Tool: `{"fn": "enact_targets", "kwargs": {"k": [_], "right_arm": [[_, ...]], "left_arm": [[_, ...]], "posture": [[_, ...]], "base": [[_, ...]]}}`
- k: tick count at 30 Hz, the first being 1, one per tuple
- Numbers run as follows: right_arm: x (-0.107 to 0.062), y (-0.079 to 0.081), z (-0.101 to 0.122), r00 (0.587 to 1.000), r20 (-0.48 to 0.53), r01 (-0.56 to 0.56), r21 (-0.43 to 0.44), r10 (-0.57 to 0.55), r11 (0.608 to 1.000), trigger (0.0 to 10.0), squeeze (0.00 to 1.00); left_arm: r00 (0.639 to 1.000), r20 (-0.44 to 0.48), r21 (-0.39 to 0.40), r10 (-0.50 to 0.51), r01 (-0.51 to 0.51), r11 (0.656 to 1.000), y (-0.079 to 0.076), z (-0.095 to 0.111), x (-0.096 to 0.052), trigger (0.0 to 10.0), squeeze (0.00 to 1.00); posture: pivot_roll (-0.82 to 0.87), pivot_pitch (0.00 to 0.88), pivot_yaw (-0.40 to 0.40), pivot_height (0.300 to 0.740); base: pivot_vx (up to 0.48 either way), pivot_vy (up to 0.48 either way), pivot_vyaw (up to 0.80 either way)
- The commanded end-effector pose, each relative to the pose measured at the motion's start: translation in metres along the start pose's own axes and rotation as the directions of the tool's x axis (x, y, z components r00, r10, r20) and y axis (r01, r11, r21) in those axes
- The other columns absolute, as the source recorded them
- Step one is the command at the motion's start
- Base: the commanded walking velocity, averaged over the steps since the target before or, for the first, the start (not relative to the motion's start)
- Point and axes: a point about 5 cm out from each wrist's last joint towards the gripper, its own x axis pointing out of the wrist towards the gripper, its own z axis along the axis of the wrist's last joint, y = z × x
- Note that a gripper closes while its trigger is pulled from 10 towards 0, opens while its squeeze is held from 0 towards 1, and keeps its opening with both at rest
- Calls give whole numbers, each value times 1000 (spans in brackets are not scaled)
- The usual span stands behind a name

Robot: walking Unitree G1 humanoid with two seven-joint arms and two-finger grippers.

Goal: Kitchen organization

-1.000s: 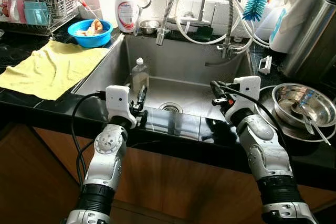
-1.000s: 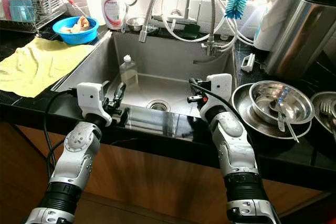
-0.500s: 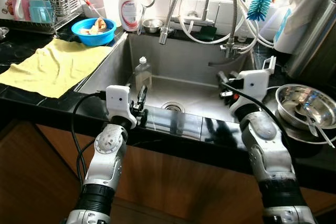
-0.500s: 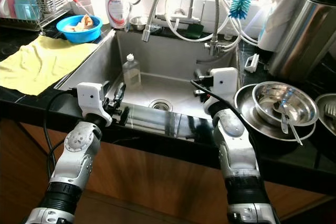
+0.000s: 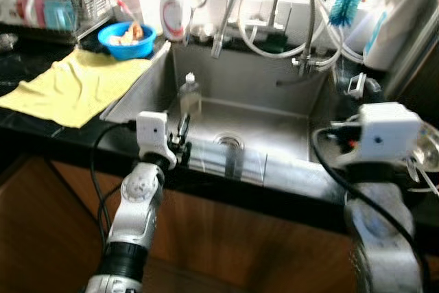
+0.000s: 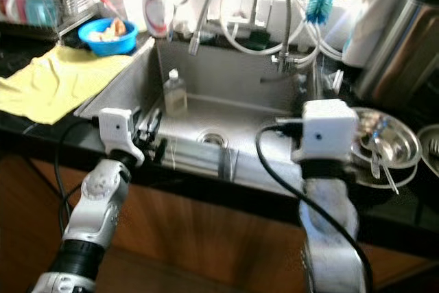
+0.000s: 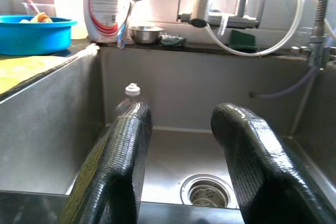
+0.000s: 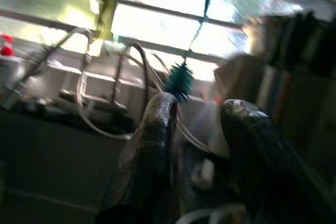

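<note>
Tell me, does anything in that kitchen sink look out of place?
Yes: a small clear bottle with a white cap stands upright inside the sink, near its back left corner, while the other soap bottle stands on the counter.

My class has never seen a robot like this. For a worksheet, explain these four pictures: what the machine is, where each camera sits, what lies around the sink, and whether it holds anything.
This is a humanoid robot standing at a kitchen sink. Two pictures come from cameras in its head, looking down at its own silver arms. The other two come from a camera on each wrist, looking along that gripper's two black fingers.

The left gripper is at the sink's front edge, open and holding nothing. The right gripper is also open and holding nothing; its picture is blurred, and it points toward a blue bottle brush by the window.

Inside the sink stands a small clear bottle. To the robot's left lie a yellow cloth and a blue bowl. To its right sit steel bowls.
</note>
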Motion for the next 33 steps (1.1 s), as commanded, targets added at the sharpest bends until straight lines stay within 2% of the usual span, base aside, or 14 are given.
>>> {"fn": "enact_targets", "kwargs": {"k": [1, 3, 6, 8, 9, 15, 17, 25, 33], "right_arm": [[-4, -13, -1, 997, -37, 68, 8, -68, 998, 10000, 0], [-8, -19, -6, 993, -69, 94, 24, -92, 995, 10000, 0], [-8, -20, -7, 992, -83, 95, 24, -92, 995, 10000, 0], [-7, -17, -7, 994, -79, 84, 32, -81, 996, 10000, 0], [-3, -9, -4, 996, -67, 58, 57, -54, 997, 10000, 0], [2, 10, 3, 999, -41, -13, 119, 18, 993, 10000, 0], [2, 12, 2, 998, -54, -22, 109, 28, 994, 10000, 0], [3, 18, 3, 998, -52, -29, 137, 37, 990, 10000, 0], [4, 19, 3, 998, -50, -22, 138, 29, 990, 10000, 0]], "left_arm": [[1000, -8, -10, -16, 16, 1000, -3, -1, 0, 10000, 0], [1000, -9, -10, -16, 16, 1000, -3, -1, 0, 10000, 0], [1000, -11, -10, -12, 12, 1000, -2, -2, 0, 10000, 0], [1000, -11, -11, -12, 12, 1000, -2, -2, 1, 10000, 0], [1000, -12, -15, -9, 8, 1000, -2, -1, 1, 10000, 0], [1000, -16, -20, 3, -4, 1000, 2, -1, 0, 10000, 0], [1000, -16, -21, 4, -4, 1000, 2, -1, 0, 10000, 0], [1000, -13, -24, 1, -1, 1000, 0, -1, 1, 10000, 0], [1000, -8, -10, 1, -1, 1000, 1, 0, 0, 10000, 0]], "posture": [[-153, 0, -4, 740], [-157, 0, -4, 740], [-157, 0, -4, 740], [-156, 0, -5, 740], [-153, 0, -6, 740], [-139, 0, -10, 740], [-141, 0, -9, 740], [-141, 0, -8, 740], [-140, 0, -6, 740]], "base": [[0, 0, 0], [0, 0, 0], [0, 0, 0], [0, 0, 0], [0, 0, 0], [0, 142, 0], [0, 291, 0], [0, 353, -732], [0, 96, 0]]}}
